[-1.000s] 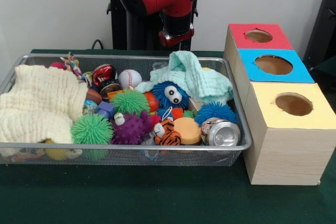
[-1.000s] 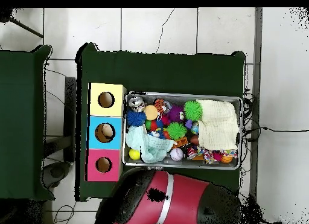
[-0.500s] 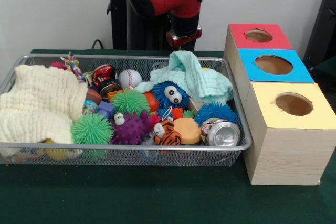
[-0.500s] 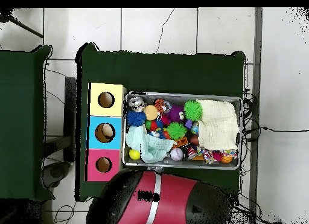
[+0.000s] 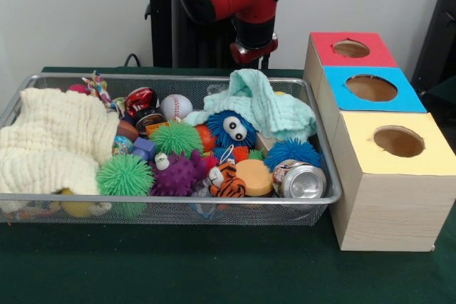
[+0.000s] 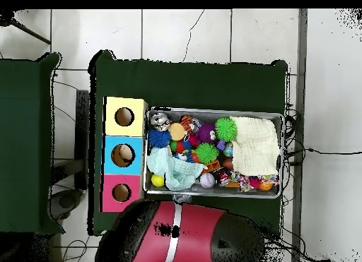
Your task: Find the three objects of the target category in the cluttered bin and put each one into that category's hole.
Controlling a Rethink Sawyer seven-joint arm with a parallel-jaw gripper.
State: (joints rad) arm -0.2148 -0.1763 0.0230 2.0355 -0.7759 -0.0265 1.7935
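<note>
The hand [image 5: 254, 53] hangs at the end of the red arm, behind the bin's far rim at about 12 o'clock from the mint cloth [image 5: 260, 105]; whether it is spread or closed I cannot tell, and it carries nothing visible.

The risk, as I judge it, lies in the crowding. The target category is not stated, and candidates lie touching one another, so a descent could snag the mint cloth or nudge a neighbour over the wanted piece.

The wire bin [image 5: 171, 206] holds a cream cloth [image 5: 53, 140] at its 9 o'clock end, with green spiky balls [image 5: 125, 174], a purple spiky ball [image 5: 177, 173], a baseball [image 5: 175, 106], a blue fuzzy toy with eyes [image 5: 231, 129], a tiger toy [image 5: 226, 180], an orange disc [image 5: 255, 176] and a can [image 5: 302, 180] toward 5 o'clock. At 3 o'clock of the bin stands the box with red hole [image 5: 350, 48], blue hole [image 5: 370, 87] and yellow hole [image 5: 397, 141]; overhead, something pale shows inside the blue one.
</note>
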